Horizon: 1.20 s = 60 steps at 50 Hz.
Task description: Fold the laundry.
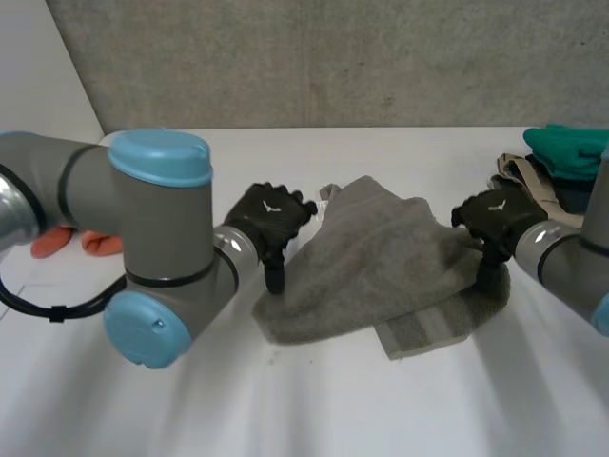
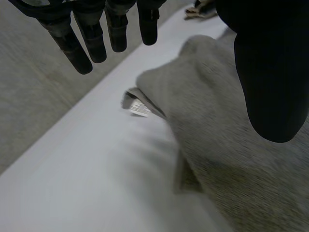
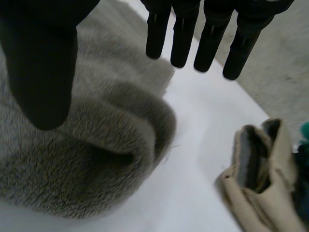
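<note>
I see a grey towel lying rumpled in the middle of the white surface, partly doubled over itself, with a flatter layer sticking out from under its near edge. My left hand is at the towel's left edge and my right hand at its right edge, so the towel sits between them. In the left wrist view the left hand is spread wide and holds nothing. Its fingers are straight and hang above the bare surface just beside the towel, and its thumb is out over the cloth. A small white label shows at a turned-up corner of the towel, below those fingertips. In the right wrist view the right hand is likewise wide and empty. Its fingers are straight above the towel's far rim, and its thumb is over a thick rolled fold of the towel under the palm. I cannot tell whether either thumb touches the cloth. A crumpled beige garment lies on the surface to the right of the towel, apart from it, with a teal cloth just behind it. Well to the left of the towel lies an orange cloth.
</note>
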Tool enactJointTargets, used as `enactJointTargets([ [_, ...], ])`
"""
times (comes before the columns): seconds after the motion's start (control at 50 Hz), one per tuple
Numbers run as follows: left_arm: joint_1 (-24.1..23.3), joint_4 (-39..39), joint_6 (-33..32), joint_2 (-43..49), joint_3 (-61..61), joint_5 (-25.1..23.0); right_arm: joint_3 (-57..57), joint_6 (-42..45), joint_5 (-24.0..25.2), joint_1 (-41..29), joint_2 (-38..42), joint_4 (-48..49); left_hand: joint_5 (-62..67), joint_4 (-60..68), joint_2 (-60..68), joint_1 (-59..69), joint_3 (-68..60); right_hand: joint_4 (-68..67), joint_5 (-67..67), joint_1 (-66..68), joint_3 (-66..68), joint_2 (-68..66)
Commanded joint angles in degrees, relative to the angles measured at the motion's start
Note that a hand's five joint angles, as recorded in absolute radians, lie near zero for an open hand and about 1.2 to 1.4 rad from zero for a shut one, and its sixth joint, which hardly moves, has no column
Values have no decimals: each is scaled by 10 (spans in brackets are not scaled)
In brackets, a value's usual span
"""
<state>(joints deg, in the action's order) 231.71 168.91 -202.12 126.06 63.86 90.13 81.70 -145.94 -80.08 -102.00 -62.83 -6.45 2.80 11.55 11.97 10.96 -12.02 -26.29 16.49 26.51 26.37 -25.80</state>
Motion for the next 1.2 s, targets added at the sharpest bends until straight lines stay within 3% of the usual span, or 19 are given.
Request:
enactJointTargets([
  [0.02,-4,17,-16,2,17,5,33,-14,26,1,51,95,4,17,13,23,-12,-78,76,75,77,-83],
  [0.1,5,21,-17,-6,22,2,46,-13,21,-8,72,137,-7,5,1,11,0,-109,107,107,109,-114],
  [0.12,6,21,-16,-8,22,2,47,-13,20,-10,74,144,-7,5,1,11,0,-201,199,199,200,-206],
  [0.14,9,21,-14,-12,23,1,48,-16,14,-13,74,158,-16,-3,-7,3,8,-534,532,532,533,-539],
  [0.26,15,21,-5,-18,26,4,55,-29,4,-32,40,166,-28,-16,-20,-10,20,-537,535,535,536,-542],
  [0.38,36,21,2,-13,36,-7,43,-64,29,-68,-133,164,-28,-16,-20,-10,20,-537,535,535,536,-542],
  [0.46,48,29,2,4,36,-45,6,-117,48,-83,-210,145,-28,-16,-20,-10,20,-537,535,535,536,-542],
  [0.56,45,33,22,30,20,-113,-38,-178,65,-102,-218,87,-28,-16,-20,-10,20,-537,535,535,536,-542],
  [0.62,23,31,72,50,-3,-141,-58,-196,63,-127,-219,62,-28,-16,-20,-10,20,-537,535,535,536,-542],
  [0.76,-24,6,197,75,-43,-124,-75,-205,16,-149,-208,52,-28,-16,-20,-10,20,-537,535,535,536,-542],
  [0.88,-45,-1,276,80,-61,-106,-68,-222,8,-167,-209,55,-28,-16,-20,-10,20,-537,535,535,536,-542],
  [0.94,-55,-17,319,77,-64,-103,-66,-237,6,-173,-209,58,240,253,249,259,-248,-537,535,535,536,-542],
  [0.96,-57,-22,327,75,-64,-100,-66,-240,5,-173,-208,60,388,401,396,406,-396,-537,535,535,536,-542],
  [0.98,-58,-27,336,71,-62,-93,-65,-242,3,-173,-207,63,669,682,677,688,-677,-537,535,535,536,-542],
  [1.1,-26,-62,307,2,-53,-15,-64,-216,0,-143,-181,66,672,684,680,690,-680,-537,535,535,536,-542],
  [1.2,9,-90,199,-96,1,1,-64,-147,9,-102,-140,64,672,684,680,690,-680,-537,535,535,536,-542],
])
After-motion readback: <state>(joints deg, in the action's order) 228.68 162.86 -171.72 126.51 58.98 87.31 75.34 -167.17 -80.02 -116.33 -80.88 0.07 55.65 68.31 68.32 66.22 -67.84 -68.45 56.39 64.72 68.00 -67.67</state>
